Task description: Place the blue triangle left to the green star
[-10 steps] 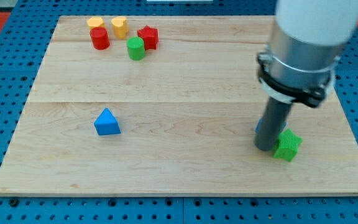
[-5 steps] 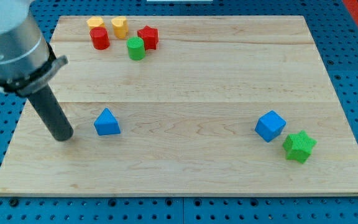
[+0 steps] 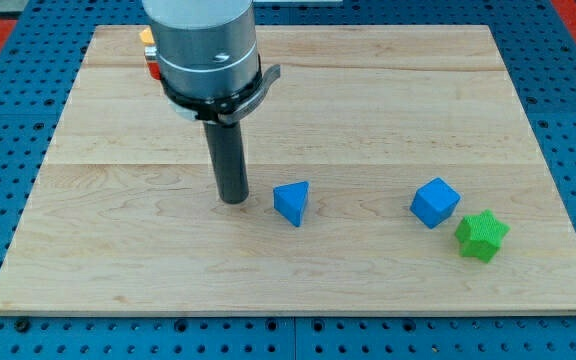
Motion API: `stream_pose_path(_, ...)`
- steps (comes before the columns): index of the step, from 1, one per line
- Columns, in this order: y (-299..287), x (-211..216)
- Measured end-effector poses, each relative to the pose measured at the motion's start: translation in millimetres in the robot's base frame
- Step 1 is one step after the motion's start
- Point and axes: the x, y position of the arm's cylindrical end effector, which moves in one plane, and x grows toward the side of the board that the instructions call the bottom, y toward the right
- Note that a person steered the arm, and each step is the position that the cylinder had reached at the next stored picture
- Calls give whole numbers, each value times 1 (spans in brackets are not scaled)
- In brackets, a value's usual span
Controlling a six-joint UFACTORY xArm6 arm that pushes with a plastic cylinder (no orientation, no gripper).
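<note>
Three blocks sit to the view's right of my tip: blue triangle just beside it, not clearly touching; blue cube and green star well apart, farther right on the counter. End effector is a bare rod, holding nothing.

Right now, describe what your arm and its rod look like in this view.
My arm shows as a wide, light grey cylinder with a metallic sheen. A black clamp ring circles its lower edge, with a small lug jutting toward the view's right. Below it hangs a straight, dark grey, round rod, ending in my tip, which is flat. No cables or markings are visible.
</note>
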Motion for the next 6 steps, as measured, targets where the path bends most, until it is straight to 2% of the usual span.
stream_pose_path(1, 87, 9)
stream_pose_path(2, 123, 36)
stream_pose_path(3, 51, 36)
stream_pose_path(4, 64, 53)
stream_pose_path(5, 101, 61)
stream_pose_path(6, 128, 57)
